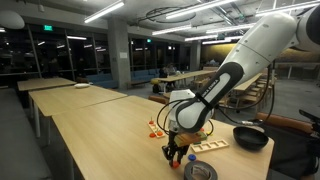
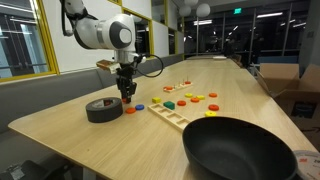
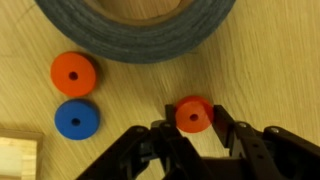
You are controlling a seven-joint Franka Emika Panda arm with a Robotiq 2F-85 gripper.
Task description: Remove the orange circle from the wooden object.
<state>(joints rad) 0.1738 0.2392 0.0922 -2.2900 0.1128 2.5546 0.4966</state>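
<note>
My gripper (image 3: 193, 128) is low over the table, with its two fingers closed against the sides of the orange circle (image 3: 193, 114), a small flat round piece with a centre hole. The gripper also shows in both exterior views (image 1: 176, 152) (image 2: 127, 95), pointing straight down next to the tape roll. The small pale wooden stand with its thin peg (image 2: 168, 88) stands further back on the table, apart from the gripper. It is small and unclear in an exterior view (image 1: 153, 127).
A dark tape roll (image 3: 140, 30) (image 2: 104, 109) lies just beyond the gripper. Another orange disc (image 3: 74, 72) and a blue disc (image 3: 76, 118) lie beside it. A flat pale tray (image 2: 170, 115) with coloured discs nearby and a black bowl (image 2: 240, 150) (image 1: 250, 138) are close by.
</note>
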